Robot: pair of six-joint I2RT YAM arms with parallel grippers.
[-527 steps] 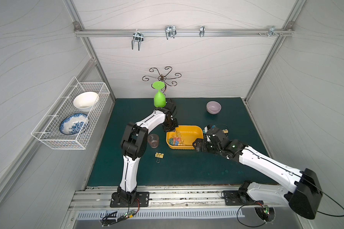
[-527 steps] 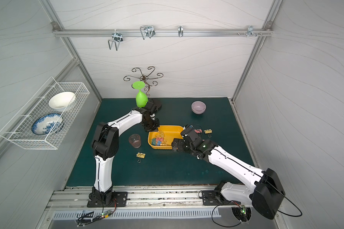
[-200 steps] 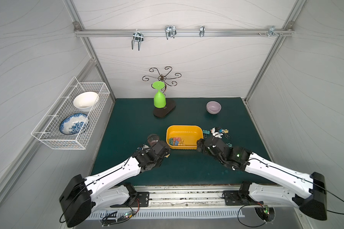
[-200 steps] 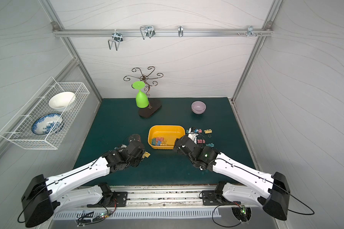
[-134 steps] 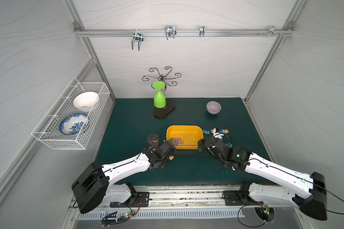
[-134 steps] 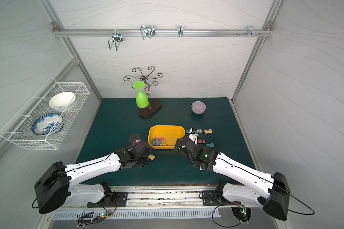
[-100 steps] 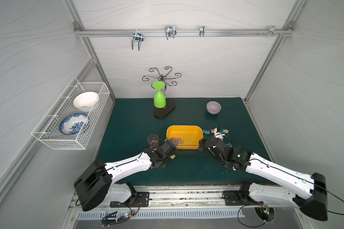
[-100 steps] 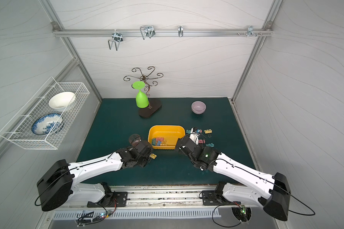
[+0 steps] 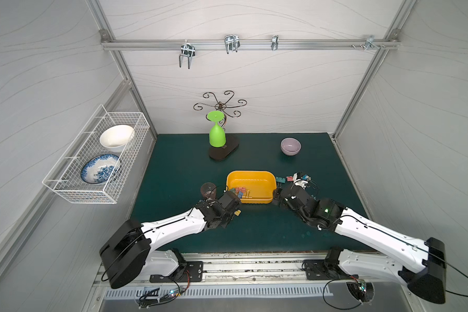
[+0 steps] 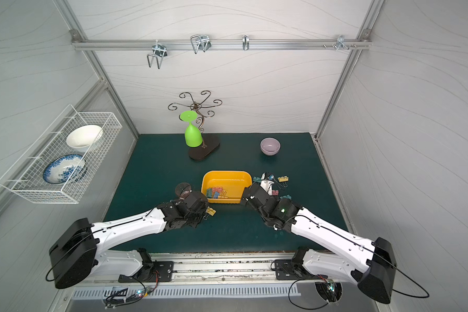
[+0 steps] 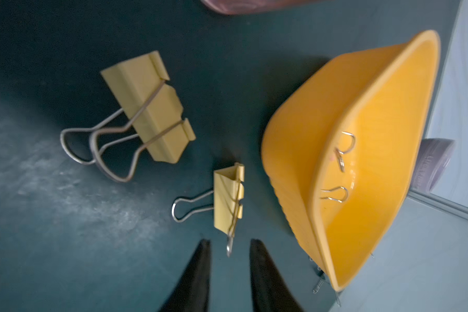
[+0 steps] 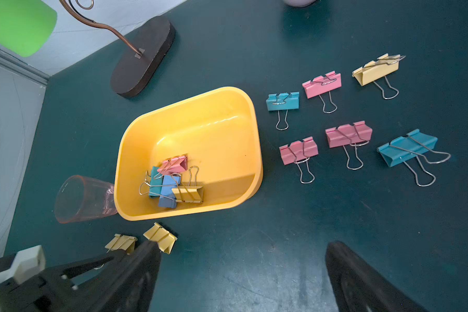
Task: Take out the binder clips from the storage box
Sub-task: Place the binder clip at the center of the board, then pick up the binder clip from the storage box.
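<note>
The yellow-orange storage box [image 9: 254,178] [image 12: 206,129] sits mid-mat and holds a small heap of binder clips [image 12: 173,181] [image 10: 216,193]. Several pink, teal and yellow clips [image 12: 347,133] [image 10: 283,178] lie in rows on the mat to its right. Two yellow clips lie off its front left corner, both about the same size. My left gripper [image 11: 229,243] is open just behind the one nearer the box, whose wire handle tip lies between the fingertips, untouched. My right gripper [image 12: 242,244] hangs wide open over bare mat in front of the box, holding nothing.
A pink transparent cup [image 9: 208,189] [image 12: 84,198] stands against the box's left side. At the back are a lilac bowl [image 9: 290,146] and a green goblet [image 9: 216,135] on a wire stand's dark base [image 9: 223,152]. A white wire basket [image 9: 97,162] hangs on the left wall.
My left gripper has parted its jaws and let go of a yellow clip, which now rests on the mat. The right arm has barely moved.
</note>
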